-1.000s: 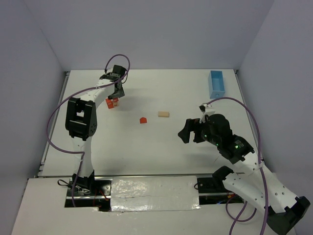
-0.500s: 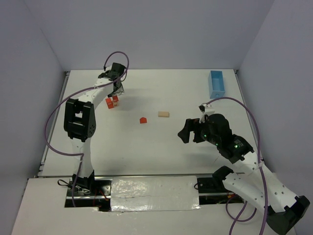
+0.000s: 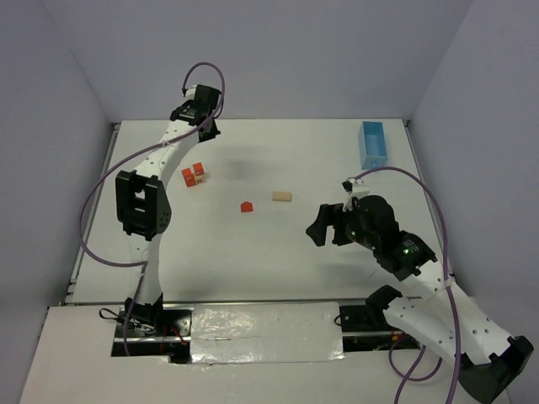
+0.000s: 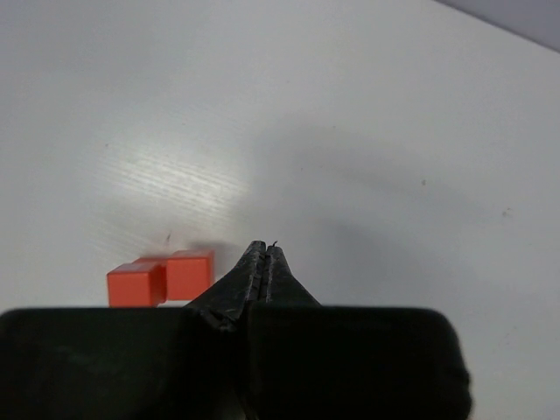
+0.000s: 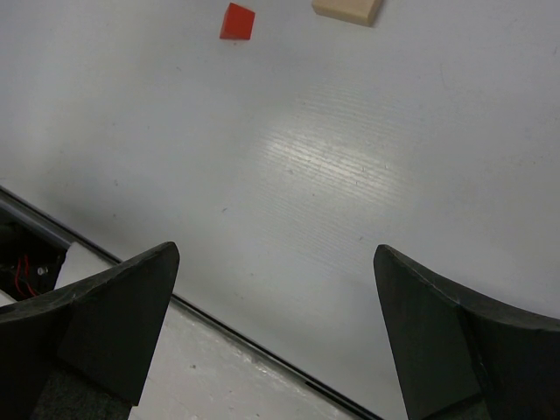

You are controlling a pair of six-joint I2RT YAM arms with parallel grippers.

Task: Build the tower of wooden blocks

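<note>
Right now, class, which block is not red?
The pale tan bar mid-table; the two cubes at left and the single block beside it are red-orange.

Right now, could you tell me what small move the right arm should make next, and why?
Probably ease the right pincer forward toward the tan block: its jaws stand open and empty, and that block lies loose ahead of it, apart from the two red blocks at the far left.

White table (image 3: 253, 252), two red-orange blocks (image 3: 193, 174), red block (image 3: 246, 206), tan bar (image 3: 281, 196), blue tray (image 3: 373, 144)
</note>
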